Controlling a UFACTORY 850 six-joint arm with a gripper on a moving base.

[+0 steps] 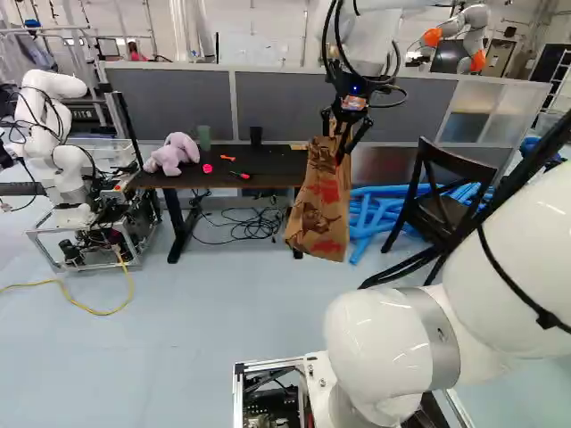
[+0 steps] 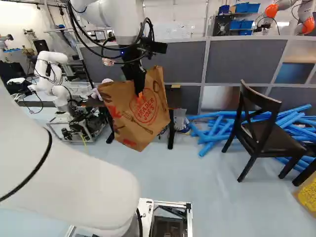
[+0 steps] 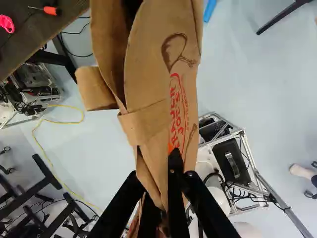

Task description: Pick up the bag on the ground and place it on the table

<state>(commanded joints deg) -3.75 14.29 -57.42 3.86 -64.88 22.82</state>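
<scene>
Paper bag [image 2: 133,111] located in the air, hanging from the gripper [image 2: 138,91] and clear of the floor [image 1: 196,348]. Fingers are closed on the bag's paper, pinching it from two sides (in the wrist view one finger lies over the paper, the other is largely hidden by it). Bag hangs tilted in the right base view, its printed face showing; in the left base view it appears narrow, with its lower end slanted. Creases run toward the grip in the wrist view.

Position: bag hangs near the bench [image 1: 281,168], overlapping its right end in the left base view. It is not set down on the bench top.

On the bench, left base view: a plush toy [image 1: 175,154] toward the left end, a green cup [image 1: 204,137] just beside it, a dark cup [image 1: 256,136] farther right. Nearer the front edge, a pink roll [image 1: 207,168], a small orange item [image 1: 227,158] and a screwdriver [image 1: 241,175]. Loose cables [image 1: 245,225] lie beneath.

Surroundings: dark chair [image 2: 261,129] to the right of the bench, blue tubes [image 2: 217,129] on the floor behind the chair and to its left in the right base view. Another robot [image 1: 55,143] stands left of the bench, yellow cord [image 1: 98,312] on the floor near it.
</scene>
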